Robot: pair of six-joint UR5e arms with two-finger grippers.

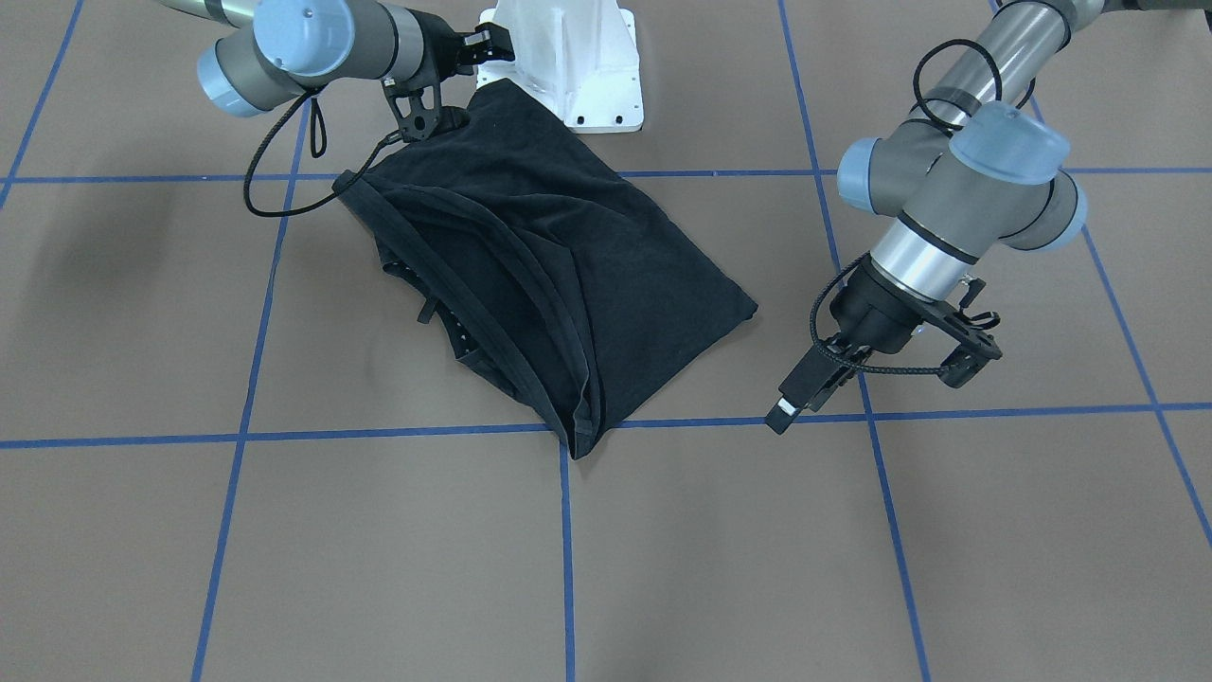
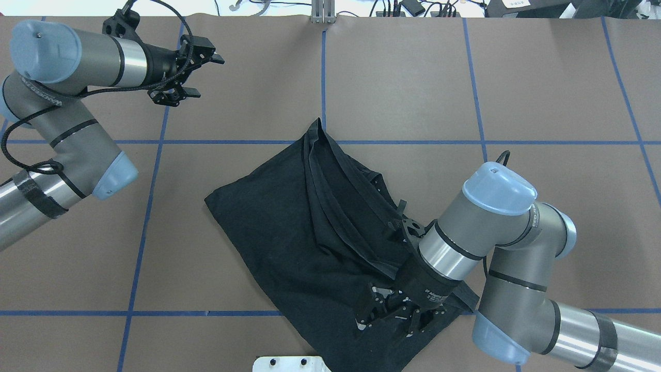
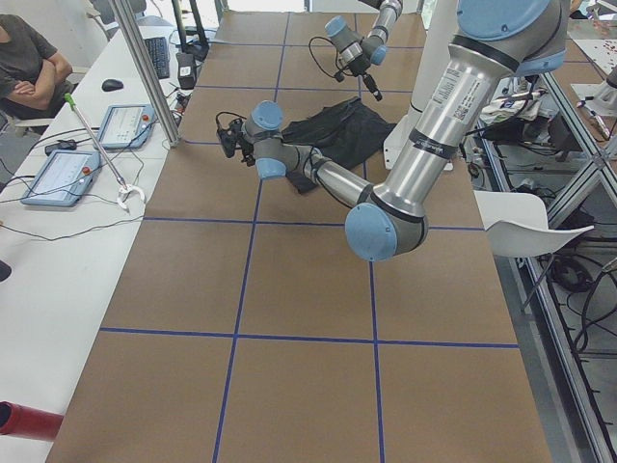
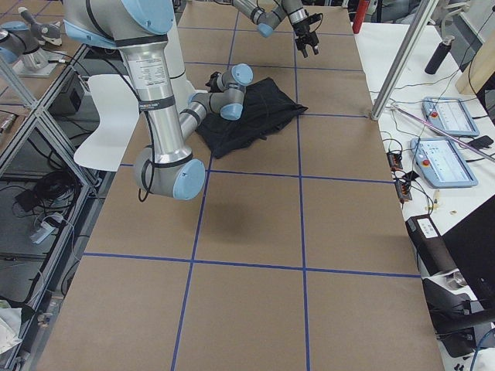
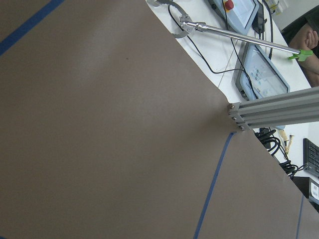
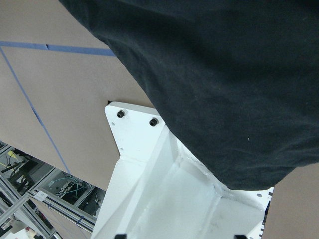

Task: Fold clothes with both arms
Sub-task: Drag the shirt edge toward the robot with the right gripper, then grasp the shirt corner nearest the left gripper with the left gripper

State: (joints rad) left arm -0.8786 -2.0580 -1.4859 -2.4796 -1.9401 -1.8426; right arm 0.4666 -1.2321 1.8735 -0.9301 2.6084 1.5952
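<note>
The T-shirt (image 1: 606, 265) is soft black cloth, matt and creased, with ridged, stitched hems; the table (image 1: 852, 568) is covered by a smooth, matt brown sheet that looks like paper, crossed by lines of faintly shiny blue tape (image 1: 567, 568); the left arm (image 1: 947, 227) and right arm (image 2: 454, 248) are tubes of satin grey and brushed silver metal, their joints capped in smooth light blue plastic with a dull sheen; the base plate (image 6: 164, 184) is white painted metal, smooth and slightly glossy, fixed with dark bolts (image 6: 154, 121).
</note>
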